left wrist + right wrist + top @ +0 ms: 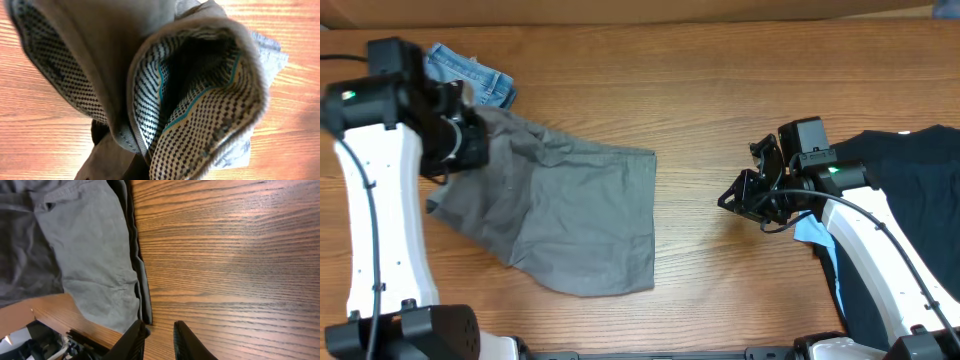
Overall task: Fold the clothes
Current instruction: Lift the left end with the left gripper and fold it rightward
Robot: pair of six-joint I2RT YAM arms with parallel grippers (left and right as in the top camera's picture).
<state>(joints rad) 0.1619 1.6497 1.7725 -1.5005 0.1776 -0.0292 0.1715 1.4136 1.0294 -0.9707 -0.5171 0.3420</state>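
– The clothes (570, 210), one wide pair of grey-khaki shorts, lie spread over the left half of the table (720, 90). One side runs out toward the middle and the lower corner sits near the front edge.
– And the left gripper (465, 140)?
– Right on the shorts' far-left corner, close to the left edge. Its wrist camera is filled with cloth: the waistband is bunched and lifted off the wood, with checked lining (210, 115) and a teal stripe turned outward. The fingers are buried in the fabric, pinching that waistband.
– What's crowding it?
– A blue denim pair (480, 80), up in the far-left corner. It touches the shorts' top edge and is partly hidden by the left arm.
– Over to the right gripper (740, 195).
– Over bare wood right of the middle, apart from the shorts' right edge, a strip of table between them. From its wrist, the two fingers (136, 337) stand slightly parted, holding only air. The shorts' edge shows just ahead of the tips.
– Behind it?
– A dark navy garment (910, 190) heaped along the right edge, with the right arm lying across it. A pale blue piece (808, 232) pokes out beside the arm; what it is, I can't tell.
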